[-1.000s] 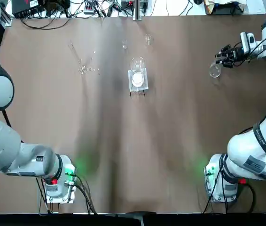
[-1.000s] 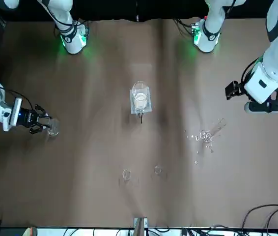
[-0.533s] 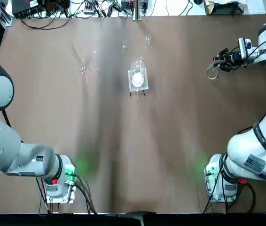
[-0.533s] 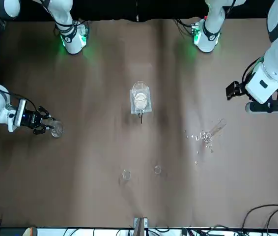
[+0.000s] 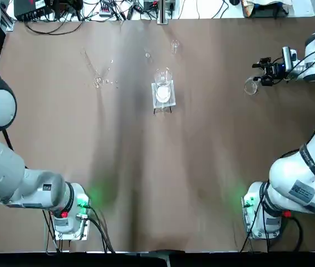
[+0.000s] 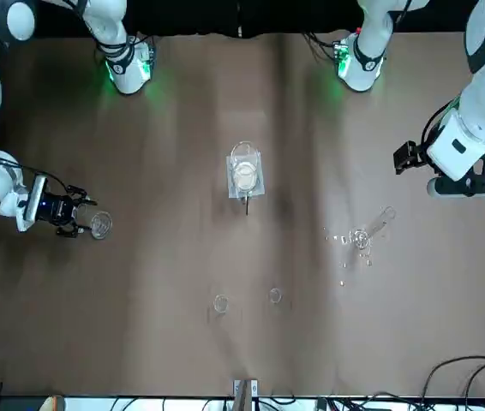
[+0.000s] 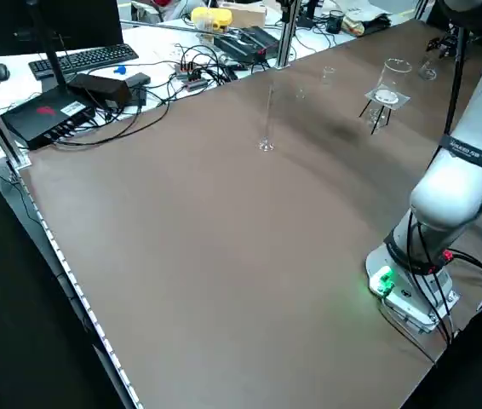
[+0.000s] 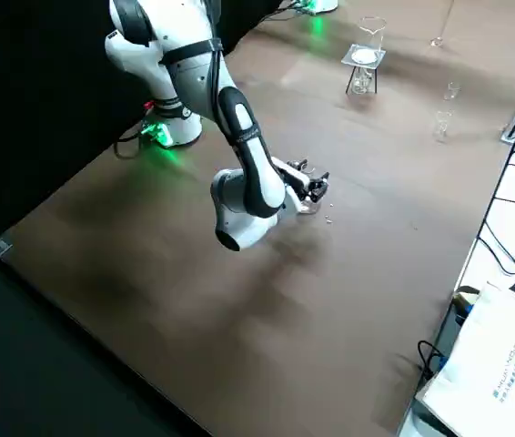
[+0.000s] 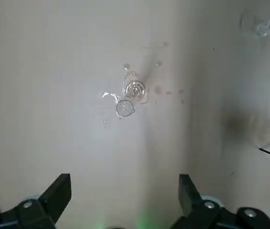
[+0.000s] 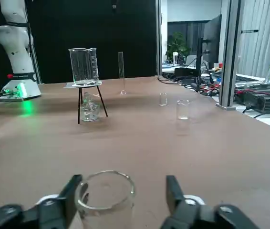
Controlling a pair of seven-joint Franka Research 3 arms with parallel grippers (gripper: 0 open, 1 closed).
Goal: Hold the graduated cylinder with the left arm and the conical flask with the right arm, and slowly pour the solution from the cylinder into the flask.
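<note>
The right gripper sits low over the table with its fingers spread wide, and the flask stands upright between them, close to one finger. The left gripper hangs high, fingers also spread apart, with the thin cylinder standing well below it, untouched.

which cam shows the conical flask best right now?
Right wrist view: the small clear glass conical flask stands close up between the right gripper's open fingers. Top view and front view show only a faint glass ring beside that gripper. Right side view mostly hides it behind the arm; left side view shows it tiny.
</note>
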